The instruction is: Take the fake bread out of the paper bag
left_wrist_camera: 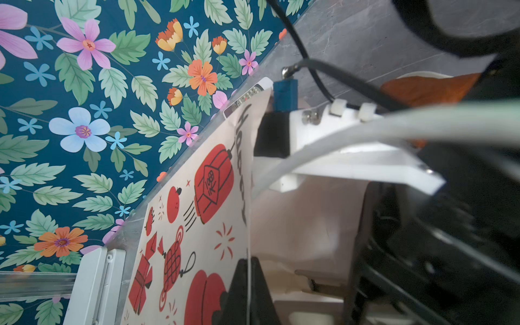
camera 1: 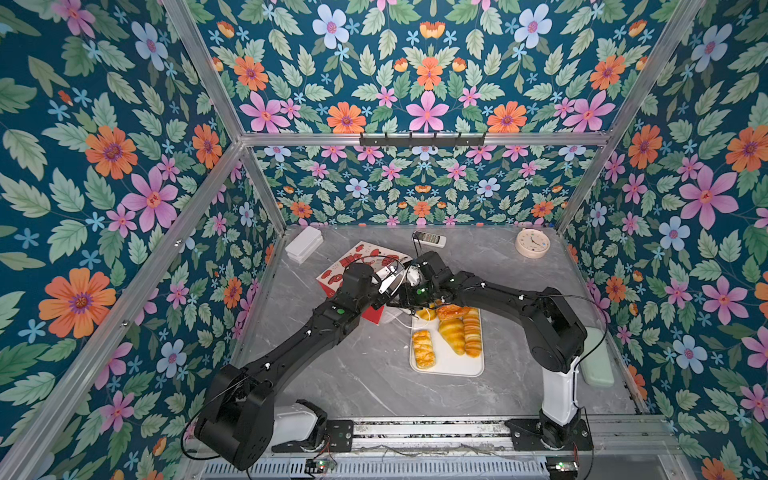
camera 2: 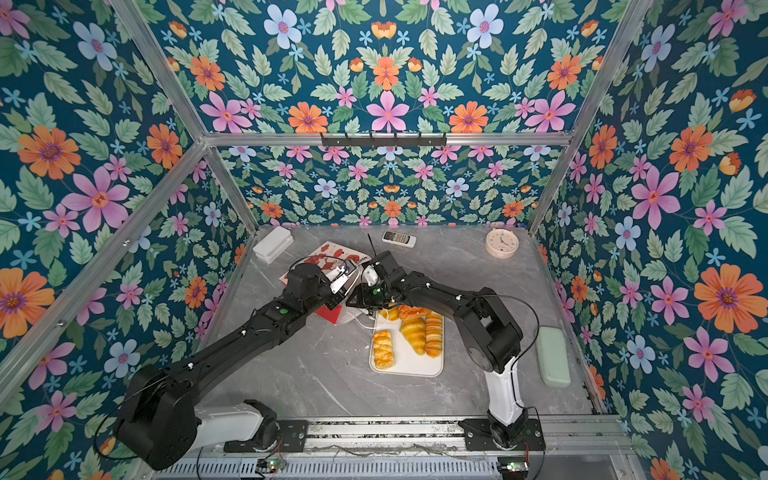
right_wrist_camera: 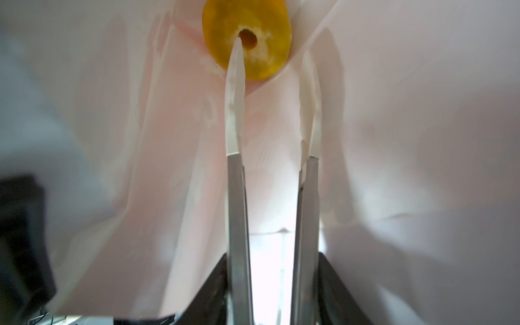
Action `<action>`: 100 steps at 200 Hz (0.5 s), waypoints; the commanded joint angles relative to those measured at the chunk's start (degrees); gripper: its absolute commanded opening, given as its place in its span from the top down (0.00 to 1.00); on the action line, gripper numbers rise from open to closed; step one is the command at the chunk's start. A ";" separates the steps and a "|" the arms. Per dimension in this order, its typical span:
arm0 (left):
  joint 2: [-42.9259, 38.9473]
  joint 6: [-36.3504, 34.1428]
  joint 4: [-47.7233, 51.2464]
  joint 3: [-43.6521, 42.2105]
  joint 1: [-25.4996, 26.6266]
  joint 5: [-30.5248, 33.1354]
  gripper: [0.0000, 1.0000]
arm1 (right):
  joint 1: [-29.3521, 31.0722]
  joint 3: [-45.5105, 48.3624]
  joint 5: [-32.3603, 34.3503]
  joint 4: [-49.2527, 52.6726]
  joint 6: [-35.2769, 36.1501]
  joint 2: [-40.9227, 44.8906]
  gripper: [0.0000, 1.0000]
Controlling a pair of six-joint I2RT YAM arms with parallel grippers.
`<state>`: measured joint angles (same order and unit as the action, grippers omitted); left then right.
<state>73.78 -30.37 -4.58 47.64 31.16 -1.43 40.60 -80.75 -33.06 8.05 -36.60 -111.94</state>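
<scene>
Arms: we are logging a left arm (camera 1: 291, 353) and a right arm (camera 1: 498, 291), both matte black with chunky joints.
Base links: we are noting white shells (camera 1: 559, 390) at each foot.
Markings: we are seeing a green dot (camera 1: 340, 311) on each arm.
Cables: we are tracing thin black cable (camera 1: 582, 298), held by white clips (camera 1: 308, 333).
Mounts: we are spotting screws on black plates (camera 1: 338, 432).
Right gripper (right_wrist_camera: 273, 50): we are finding grey metal fingers (right_wrist_camera: 237, 211) tipped in translucent white.
</scene>
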 commanded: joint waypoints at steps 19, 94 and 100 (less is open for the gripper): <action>0.27 -3.62 1.29 1.23 0.04 -0.94 1.00 | -0.08 1.67 0.20 -1.18 -1.05 4.18 0.55; 1.33 -9.76 3.03 3.63 0.04 -0.33 1.00 | -0.12 -3.39 -1.18 0.21 -5.05 -0.44 0.54; 1.58 -10.03 3.24 3.85 0.06 -0.41 1.00 | -0.10 -3.44 -1.30 0.03 -5.34 -0.55 0.54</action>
<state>74.87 -37.41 -2.55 50.33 31.14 -0.73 40.45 -83.15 -33.34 9.30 -40.01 -111.94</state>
